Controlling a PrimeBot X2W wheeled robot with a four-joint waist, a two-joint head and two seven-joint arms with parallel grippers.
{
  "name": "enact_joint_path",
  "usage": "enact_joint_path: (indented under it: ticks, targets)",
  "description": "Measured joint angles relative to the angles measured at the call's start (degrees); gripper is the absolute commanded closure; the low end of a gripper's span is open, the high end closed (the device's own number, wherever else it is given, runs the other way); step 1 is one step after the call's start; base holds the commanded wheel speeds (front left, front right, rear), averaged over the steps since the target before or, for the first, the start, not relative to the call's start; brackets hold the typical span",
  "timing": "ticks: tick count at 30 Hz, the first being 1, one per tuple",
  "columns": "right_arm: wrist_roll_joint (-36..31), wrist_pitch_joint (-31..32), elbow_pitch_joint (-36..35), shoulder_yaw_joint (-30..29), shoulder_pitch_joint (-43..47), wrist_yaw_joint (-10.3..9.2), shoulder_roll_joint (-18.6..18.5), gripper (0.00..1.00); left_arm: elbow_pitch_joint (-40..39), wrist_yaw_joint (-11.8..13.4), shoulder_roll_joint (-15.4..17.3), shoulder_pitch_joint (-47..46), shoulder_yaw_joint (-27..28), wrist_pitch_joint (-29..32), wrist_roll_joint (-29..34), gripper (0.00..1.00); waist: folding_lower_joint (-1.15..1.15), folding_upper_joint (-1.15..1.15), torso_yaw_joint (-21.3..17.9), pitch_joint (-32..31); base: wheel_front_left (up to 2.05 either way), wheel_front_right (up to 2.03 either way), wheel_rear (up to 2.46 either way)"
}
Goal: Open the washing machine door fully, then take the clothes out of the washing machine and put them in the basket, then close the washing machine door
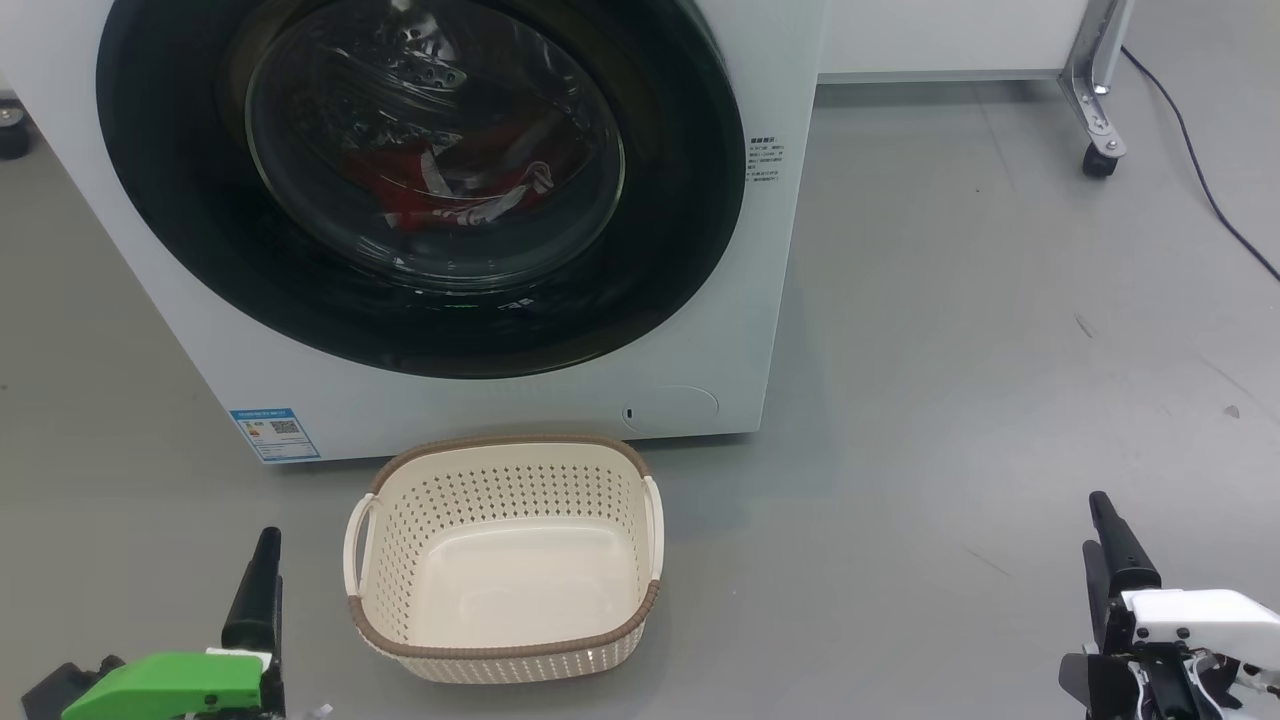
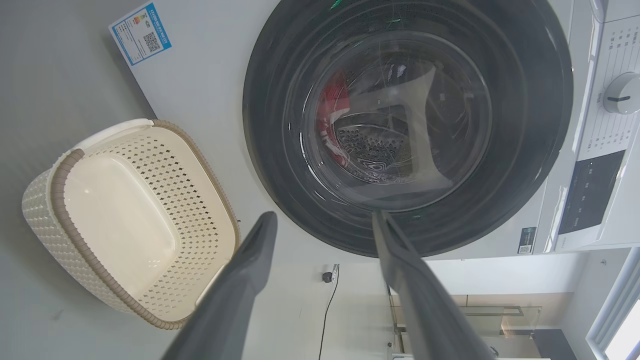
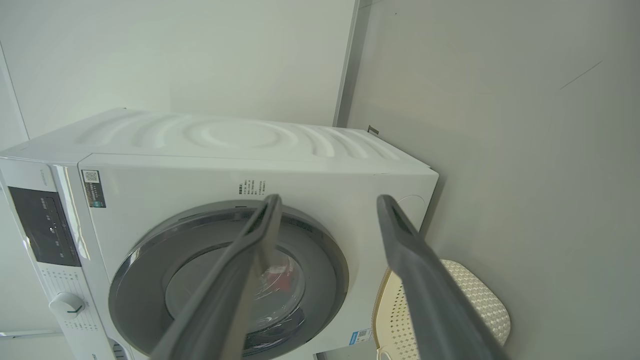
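Observation:
The white washing machine (image 1: pixel 500 410) stands ahead with its round black-rimmed door (image 1: pixel 190 220) shut. Red and white clothes (image 1: pixel 450 185) lie behind the glass, also visible in the left wrist view as clothes (image 2: pixel 336 105). The cream basket (image 1: pixel 505 445) sits empty on the floor right in front of the machine. My left gripper (image 1: pixel 262 560) is low at the left of the basket, open and empty, its fingers (image 2: pixel 250 260) pointing at the door (image 2: pixel 280 175). My right gripper (image 1: pixel 1100 520) is far off to the right, open and empty, looking at the door (image 3: pixel 130 280) from the side.
Grey floor spreads to the right of the machine. A metal leg on a caster (image 1: pixel 1100 150) and a black cable (image 1: pixel 1200 170) are at the back right. The machine's control panel and knob (image 2: pixel 620 97) are above the door.

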Motion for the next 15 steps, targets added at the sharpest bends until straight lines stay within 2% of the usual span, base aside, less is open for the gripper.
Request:
enact_joint_path:
  ticks: [6,15]
  targets:
    - [-3.4,-1.2,0.0,1.1,0.0,0.00,-1.1,0.00,-0.3,0.0,1.2,-0.3,-1.5,-1.1,3.8,0.00,0.00,0.00,0.0,0.0,0.00,0.00,0.00]
    - [-12.3,-3.6,0.5,3.7,-0.3,-0.59,-3.6,0.00,-0.2,0.0,3.8,-0.5,-4.3,-3.6,14.0,0.00,0.00,0.00,0.1,0.0,0.00,0.00,0.00]
